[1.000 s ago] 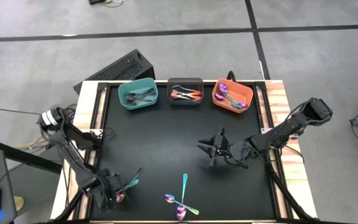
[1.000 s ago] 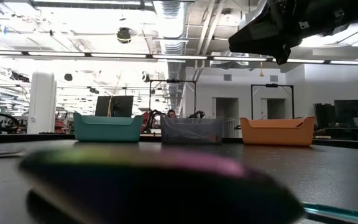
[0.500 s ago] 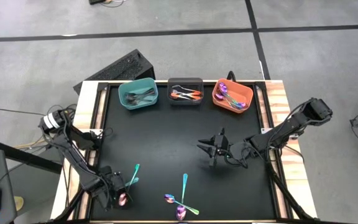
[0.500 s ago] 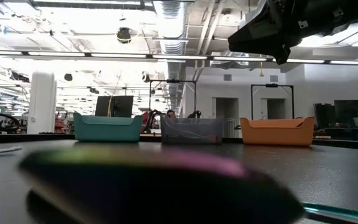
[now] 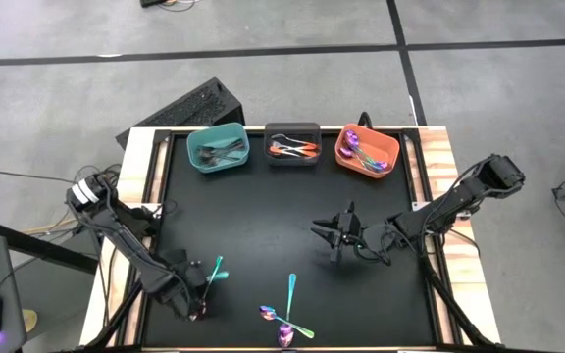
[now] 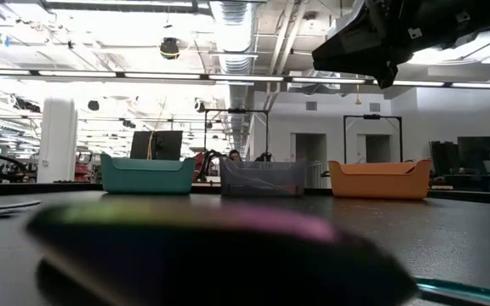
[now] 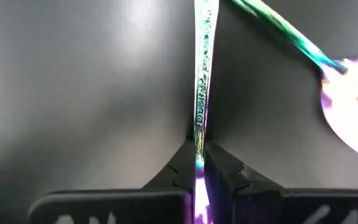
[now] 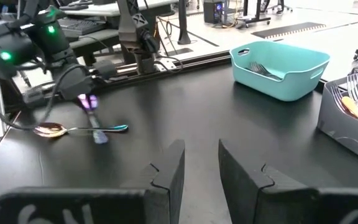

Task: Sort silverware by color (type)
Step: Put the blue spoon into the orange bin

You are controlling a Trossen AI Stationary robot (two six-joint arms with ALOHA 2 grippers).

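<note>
**Left gripper closed on an iridescent utensil at the near-left of the mat**

Left gripper (image 5: 200, 294): jaws pinched tight on the handle of an iridescent piece (image 7: 202, 93). In the left wrist view the thin purple-teal handle runs straight out from between the fingertips (image 7: 180, 167), its long axis in line with the gripper's reach. A second iridescent spoon (image 7: 347, 99) lies just beside it, angled across, bowl near the held handle.

Overhead, the held piece (image 5: 214, 270) points from the gripper toward the middle of the black mat (image 5: 263, 216). Lift not confirmed; it looks low, at or near the surface.

Right gripper (image 5: 333, 235): hovering mid-mat, jaws partly apart, holding nothing.

Loose silverware left: a small cluster at the near edge (image 5: 287, 319), roughly between the two arms.

Bins along the far edge: teal bin (image 5: 218, 148), dark grey bin (image 5: 292, 144), orange bin (image 5: 366, 152). The orange bin already holds iridescent pieces.

Judgement: the held piece belongs in the orange bin, which lies far across the mat, diagonally opposite the left gripper and nearer the right arm.
</note>
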